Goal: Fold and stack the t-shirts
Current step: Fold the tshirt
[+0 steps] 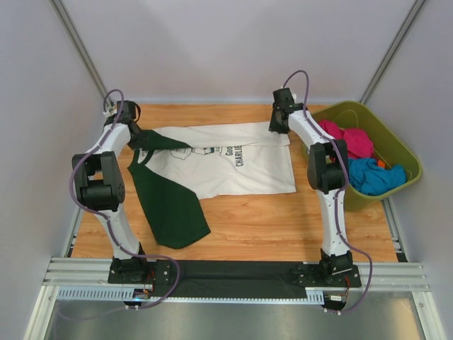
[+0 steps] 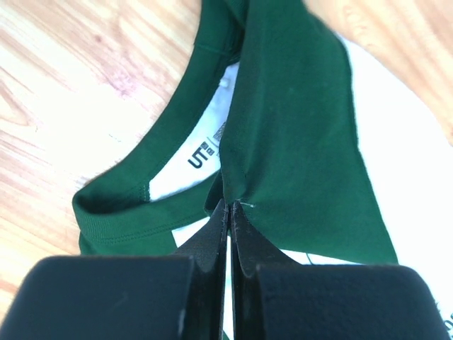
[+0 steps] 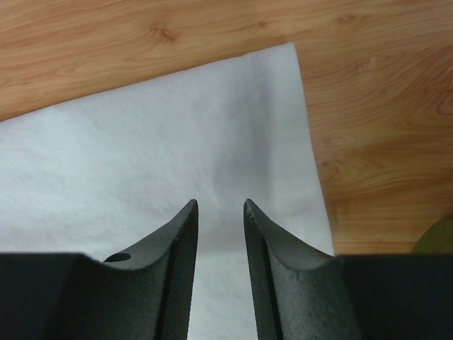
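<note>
- The left hand (image 2: 230,205) is closed on a fold of dark green cloth of the t-shirt (image 1: 226,166); the fold is pinched between the fingertips, near the collar.
- The green collar (image 2: 134,191) and the white neck label (image 2: 202,156) are seen just ahead of that hand and to its left.
- The t-shirt is on the wooden counter (image 1: 283,219) between the two hands, with its far side folded over; its body is white and printed.
- A green sleeve (image 1: 170,205) is laid out from the left hand towards the near edge.
- The right hand (image 3: 221,204) is held narrowly open above the white hem; nothing is gripped.
- The hem corner (image 3: 291,48) is seen just beyond that hand's fingertips.
- An olive-green bin (image 1: 396,149) is placed to the right of the right hand, with pink (image 1: 354,142) and blue (image 1: 371,177) garments in it.
</note>
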